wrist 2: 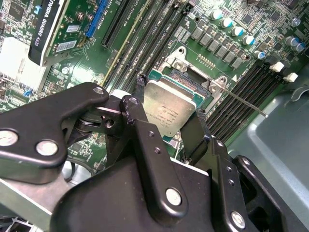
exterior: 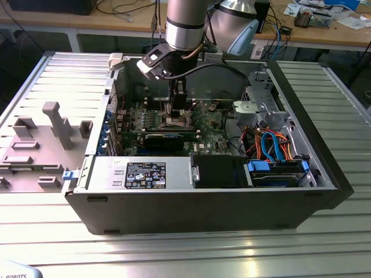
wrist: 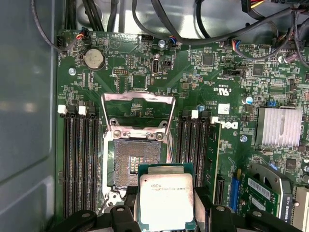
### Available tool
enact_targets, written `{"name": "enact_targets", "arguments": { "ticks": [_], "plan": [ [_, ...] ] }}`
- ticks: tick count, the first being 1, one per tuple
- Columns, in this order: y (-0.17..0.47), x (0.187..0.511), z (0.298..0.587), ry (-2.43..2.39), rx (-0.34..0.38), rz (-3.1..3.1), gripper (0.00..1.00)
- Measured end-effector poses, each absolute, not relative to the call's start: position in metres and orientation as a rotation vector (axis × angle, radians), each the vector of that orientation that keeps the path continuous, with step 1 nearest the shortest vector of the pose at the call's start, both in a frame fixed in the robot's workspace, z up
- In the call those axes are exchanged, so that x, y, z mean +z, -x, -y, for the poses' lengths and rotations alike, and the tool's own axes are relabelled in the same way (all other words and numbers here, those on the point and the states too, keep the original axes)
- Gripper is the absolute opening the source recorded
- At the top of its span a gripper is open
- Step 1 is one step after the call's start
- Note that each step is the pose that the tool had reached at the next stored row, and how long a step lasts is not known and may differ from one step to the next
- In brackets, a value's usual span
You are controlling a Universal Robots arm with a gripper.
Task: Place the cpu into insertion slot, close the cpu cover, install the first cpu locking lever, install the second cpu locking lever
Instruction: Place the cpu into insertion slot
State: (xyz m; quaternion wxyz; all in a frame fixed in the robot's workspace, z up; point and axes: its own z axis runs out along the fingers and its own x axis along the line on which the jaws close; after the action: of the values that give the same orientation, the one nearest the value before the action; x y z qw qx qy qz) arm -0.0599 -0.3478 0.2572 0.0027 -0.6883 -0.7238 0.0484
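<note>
Silver-grey chip clamped between gripper fingers, hovering just beside open socket; cover flipped up. Risk: tilted or offset descent would bend socket pins; edge grip may slip.

Small print on cpu and black label
</note>
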Motion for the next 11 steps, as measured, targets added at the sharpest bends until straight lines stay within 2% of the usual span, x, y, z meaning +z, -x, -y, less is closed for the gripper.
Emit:
{"name": "enact_targets", "arguments": {
  "ticks": [11],
  "plan": [
    [0.0599, 0.2571, 0.3478, 2.171, 0.152, 2.258, 0.55]
  ]
}}
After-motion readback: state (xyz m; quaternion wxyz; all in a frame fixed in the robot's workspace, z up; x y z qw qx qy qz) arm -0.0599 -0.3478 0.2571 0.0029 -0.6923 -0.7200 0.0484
